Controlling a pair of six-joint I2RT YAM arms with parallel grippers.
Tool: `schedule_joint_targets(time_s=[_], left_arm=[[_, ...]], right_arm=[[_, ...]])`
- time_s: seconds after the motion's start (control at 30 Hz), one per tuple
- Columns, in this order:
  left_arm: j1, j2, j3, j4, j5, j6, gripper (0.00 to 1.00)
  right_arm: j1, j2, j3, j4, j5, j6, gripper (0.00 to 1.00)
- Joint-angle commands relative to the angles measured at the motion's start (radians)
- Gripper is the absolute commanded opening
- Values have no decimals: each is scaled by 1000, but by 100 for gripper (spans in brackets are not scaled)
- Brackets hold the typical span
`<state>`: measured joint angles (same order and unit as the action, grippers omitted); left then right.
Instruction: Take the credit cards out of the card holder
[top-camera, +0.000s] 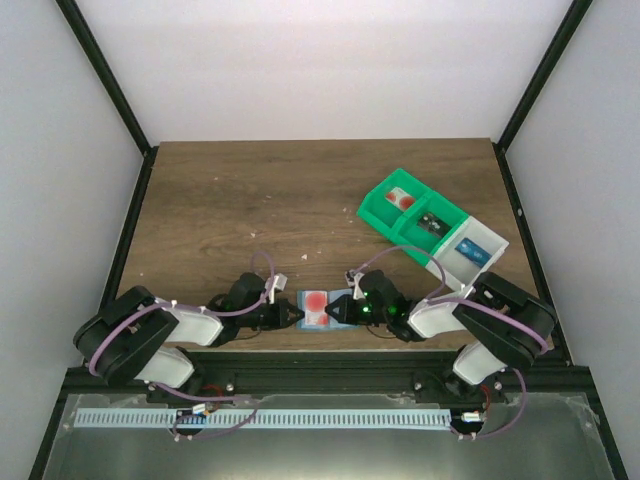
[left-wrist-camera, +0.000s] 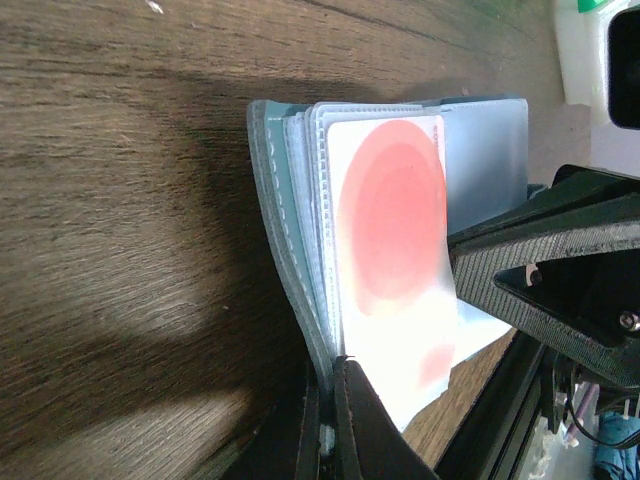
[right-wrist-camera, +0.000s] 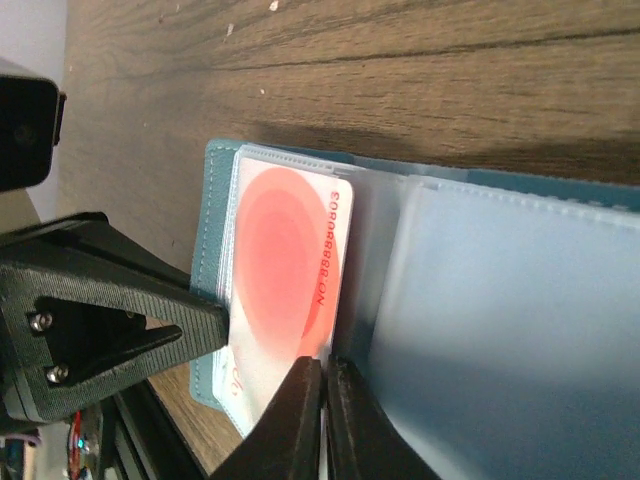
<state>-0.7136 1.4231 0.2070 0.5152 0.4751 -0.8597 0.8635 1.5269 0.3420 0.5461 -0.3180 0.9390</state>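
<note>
The light-blue card holder (top-camera: 306, 322) lies open on the wooden table, close to its near edge, between my two grippers. My left gripper (left-wrist-camera: 328, 368) is shut on the edge of the holder's left cover (left-wrist-camera: 272, 200) and its clear sleeves. A white credit card with a big pinkish-red disc (right-wrist-camera: 285, 260) sticks partly out of a sleeve toward the holder's middle. My right gripper (right-wrist-camera: 324, 368) is shut on that card's right edge, beside the holder's right half (right-wrist-camera: 520, 320). In the top view the left gripper (top-camera: 299, 314) and right gripper (top-camera: 334, 311) face each other across the card (top-camera: 316, 304).
A green-and-white compartment bin (top-camera: 452, 258) with small items stands at the back right. The table's near edge and the black base rail (top-camera: 320, 368) run just in front of the holder. Black frame posts border both sides.
</note>
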Motion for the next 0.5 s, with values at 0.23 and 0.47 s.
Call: schedule_joint_targets(time_s=[0.23, 0.47], left_arm=[[-4, 7, -25, -39, -19, 10, 0], [-5, -19, -31, -47, -40, 1, 0]], right_arm=[[-27, -4, -34, 91, -38, 5, 0], [-53, -67, -77, 87, -33, -5, 0]])
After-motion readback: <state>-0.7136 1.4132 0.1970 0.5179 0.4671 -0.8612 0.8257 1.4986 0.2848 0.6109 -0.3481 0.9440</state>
